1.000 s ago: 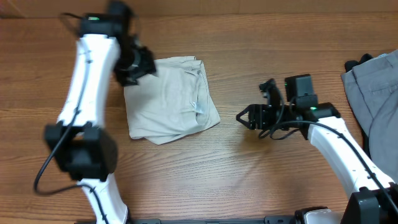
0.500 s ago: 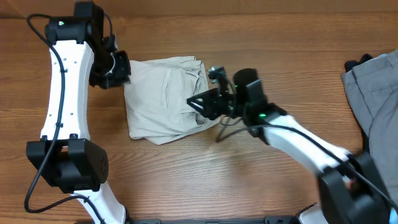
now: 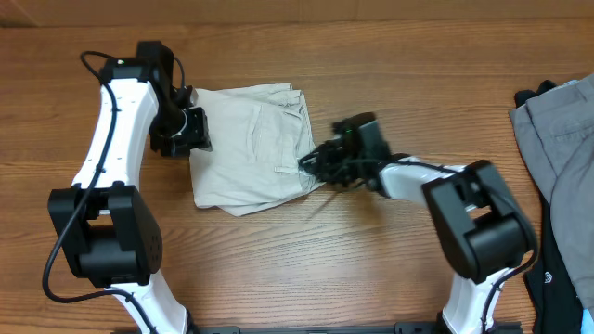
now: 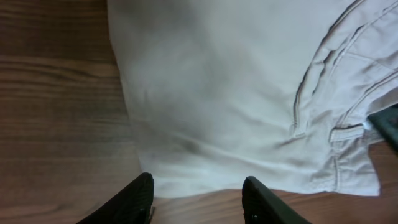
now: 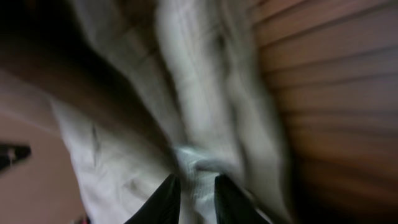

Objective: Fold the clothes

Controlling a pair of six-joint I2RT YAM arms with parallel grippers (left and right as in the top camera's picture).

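Reaching for shorts point(image 3: 246, 148) at 3 o'clock with narrowed right gripper point(image 3: 311, 165). Hovering left gripper point(image 3: 192, 139) at 9 o'clock, half open, empty. Risks lifting only the top layer.

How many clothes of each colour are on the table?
beige shorts: 1
grey garment: 1
black garment: 1
Total: 3

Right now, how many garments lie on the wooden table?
3: beige cotton shorts centre-left; grey garment at right edge; black garment bottom-right, both cropped. Others may lie off-frame.
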